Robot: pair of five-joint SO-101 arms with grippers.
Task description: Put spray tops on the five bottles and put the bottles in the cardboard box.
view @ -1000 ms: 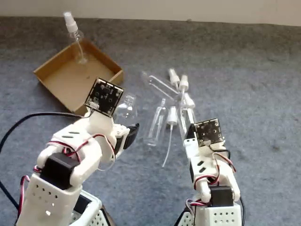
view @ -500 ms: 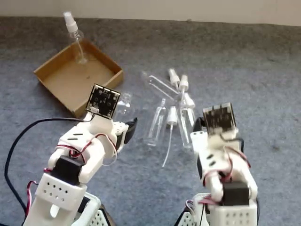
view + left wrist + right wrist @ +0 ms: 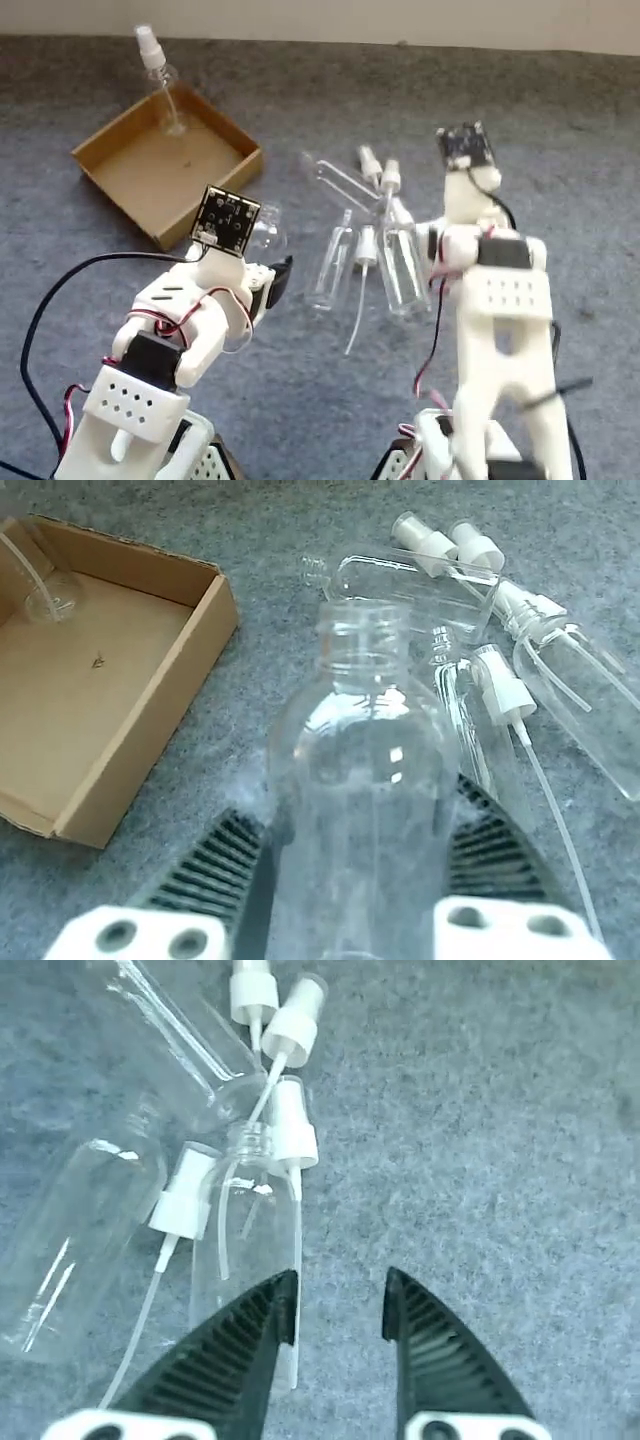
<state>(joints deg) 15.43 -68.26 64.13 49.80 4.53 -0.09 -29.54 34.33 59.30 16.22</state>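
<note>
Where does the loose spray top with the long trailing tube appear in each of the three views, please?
High view: the loose spray top lies mid-pile among the lying bottles, tube trailing toward the arms.
Left wrist view: it lies past the held bottle.
Right wrist view: it lies ahead of the open right end effector.
Shared landmark: the pair of spray tops at the pile's far end.

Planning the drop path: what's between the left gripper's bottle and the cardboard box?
Only bare grey carpet. The left wrist view shows that stretch between the bottle held in the left gripper and the cardboard box, with no other item on it.
</note>
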